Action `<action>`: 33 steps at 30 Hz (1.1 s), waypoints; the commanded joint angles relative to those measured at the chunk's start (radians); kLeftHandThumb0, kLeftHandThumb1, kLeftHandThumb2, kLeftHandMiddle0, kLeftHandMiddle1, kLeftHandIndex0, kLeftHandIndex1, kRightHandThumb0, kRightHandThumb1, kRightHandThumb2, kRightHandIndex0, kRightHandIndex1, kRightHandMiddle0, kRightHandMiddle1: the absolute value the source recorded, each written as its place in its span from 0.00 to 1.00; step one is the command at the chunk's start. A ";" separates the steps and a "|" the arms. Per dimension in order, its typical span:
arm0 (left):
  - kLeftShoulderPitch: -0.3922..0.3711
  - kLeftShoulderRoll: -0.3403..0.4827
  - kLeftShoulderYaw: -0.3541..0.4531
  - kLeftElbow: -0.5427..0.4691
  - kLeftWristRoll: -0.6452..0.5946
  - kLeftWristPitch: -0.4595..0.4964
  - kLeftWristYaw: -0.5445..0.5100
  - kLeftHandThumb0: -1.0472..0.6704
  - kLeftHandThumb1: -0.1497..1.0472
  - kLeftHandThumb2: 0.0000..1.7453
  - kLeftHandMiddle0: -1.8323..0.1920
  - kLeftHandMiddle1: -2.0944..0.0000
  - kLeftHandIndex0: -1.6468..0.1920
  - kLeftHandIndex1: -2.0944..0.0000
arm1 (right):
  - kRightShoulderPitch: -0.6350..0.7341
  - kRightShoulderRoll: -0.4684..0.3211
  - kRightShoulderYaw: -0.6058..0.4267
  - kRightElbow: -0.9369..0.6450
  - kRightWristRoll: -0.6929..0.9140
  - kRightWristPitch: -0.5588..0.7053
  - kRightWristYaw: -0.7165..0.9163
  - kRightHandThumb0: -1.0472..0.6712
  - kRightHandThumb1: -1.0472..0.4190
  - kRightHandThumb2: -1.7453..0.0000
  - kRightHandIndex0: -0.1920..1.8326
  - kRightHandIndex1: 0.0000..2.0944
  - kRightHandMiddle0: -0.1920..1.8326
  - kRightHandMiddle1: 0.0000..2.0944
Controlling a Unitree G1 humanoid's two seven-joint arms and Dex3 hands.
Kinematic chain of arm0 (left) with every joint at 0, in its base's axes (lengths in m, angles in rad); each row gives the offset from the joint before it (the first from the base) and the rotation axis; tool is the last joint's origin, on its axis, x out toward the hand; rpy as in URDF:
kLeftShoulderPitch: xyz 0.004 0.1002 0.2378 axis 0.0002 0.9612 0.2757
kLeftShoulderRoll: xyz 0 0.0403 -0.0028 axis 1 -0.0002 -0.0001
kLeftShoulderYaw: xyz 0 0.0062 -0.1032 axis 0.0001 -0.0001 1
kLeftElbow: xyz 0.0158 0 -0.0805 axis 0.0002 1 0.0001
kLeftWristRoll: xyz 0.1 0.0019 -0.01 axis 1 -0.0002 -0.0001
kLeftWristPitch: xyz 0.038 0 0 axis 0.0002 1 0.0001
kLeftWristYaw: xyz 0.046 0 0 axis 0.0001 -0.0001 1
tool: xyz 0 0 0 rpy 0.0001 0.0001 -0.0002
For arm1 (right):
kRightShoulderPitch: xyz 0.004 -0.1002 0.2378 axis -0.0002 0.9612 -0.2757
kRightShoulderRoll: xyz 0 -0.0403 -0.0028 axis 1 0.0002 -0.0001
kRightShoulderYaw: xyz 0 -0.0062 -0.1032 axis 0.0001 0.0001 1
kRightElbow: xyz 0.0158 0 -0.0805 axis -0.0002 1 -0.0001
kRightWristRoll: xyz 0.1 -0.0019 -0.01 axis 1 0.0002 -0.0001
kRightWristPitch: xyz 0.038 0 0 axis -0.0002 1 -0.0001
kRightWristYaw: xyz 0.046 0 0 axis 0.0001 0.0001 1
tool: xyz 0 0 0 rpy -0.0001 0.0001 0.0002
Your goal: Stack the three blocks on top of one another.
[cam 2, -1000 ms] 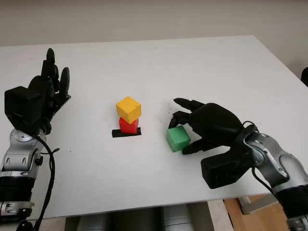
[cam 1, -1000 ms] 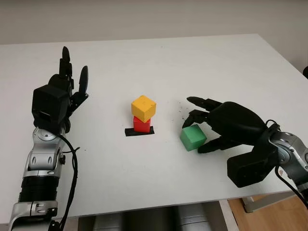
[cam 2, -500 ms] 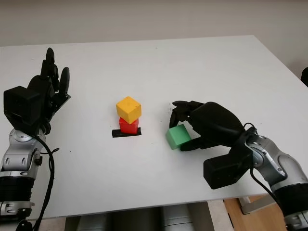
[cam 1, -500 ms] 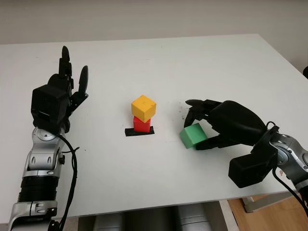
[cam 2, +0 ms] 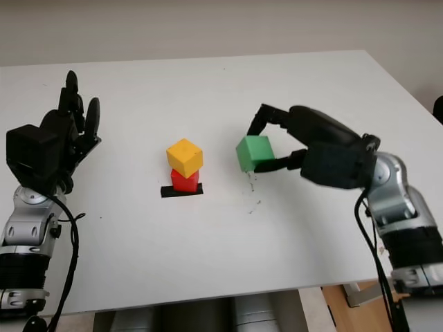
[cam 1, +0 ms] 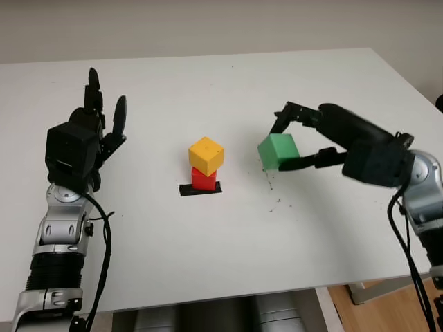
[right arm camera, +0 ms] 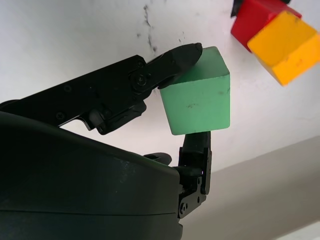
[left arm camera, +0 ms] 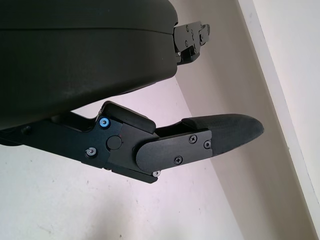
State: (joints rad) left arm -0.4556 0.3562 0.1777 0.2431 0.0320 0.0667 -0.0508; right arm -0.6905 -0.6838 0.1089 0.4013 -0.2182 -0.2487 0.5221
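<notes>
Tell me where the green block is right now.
The green block is held off the table in the right hand, to the right of the yellow block stacked on the red block.

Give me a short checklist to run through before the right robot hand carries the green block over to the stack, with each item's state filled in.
1. Green block pinched in the right robot hand: ok.
2. Block lifted off the table: ok.
3. Yellow block sits on the red block, though turned relative to it: ok.
4. Yellow top face free to take a block: ok.
5. Left robot hand open, raised well off to the stack's side: ok.
6. Green block high enough to pass over the yellow top: cannot tell.
</notes>
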 commanded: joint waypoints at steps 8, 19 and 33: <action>-0.020 -0.003 -0.005 -0.003 0.003 -0.004 0.009 0.13 1.00 0.36 1.00 1.00 1.00 0.99 | -0.349 0.055 0.053 0.230 -0.006 0.022 0.155 0.33 0.11 0.98 0.26 0.03 0.34 0.68; -0.028 -0.017 -0.006 -0.002 -0.001 0.009 0.022 0.13 1.00 0.36 1.00 1.00 1.00 0.98 | -0.602 0.206 0.135 0.492 -0.074 -0.089 0.143 0.31 0.12 0.97 0.28 0.03 0.33 0.73; -0.021 -0.016 -0.003 0.017 0.004 -0.024 0.038 0.13 1.00 0.37 1.00 1.00 1.00 1.00 | -0.693 0.341 0.169 0.687 -0.131 -0.100 0.080 0.32 0.11 0.97 0.26 0.02 0.29 0.76</action>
State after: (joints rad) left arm -0.4599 0.3412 0.1745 0.2558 0.0340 0.0535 -0.0178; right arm -1.3438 -0.3464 0.2788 1.0802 -0.3492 -0.3445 0.6119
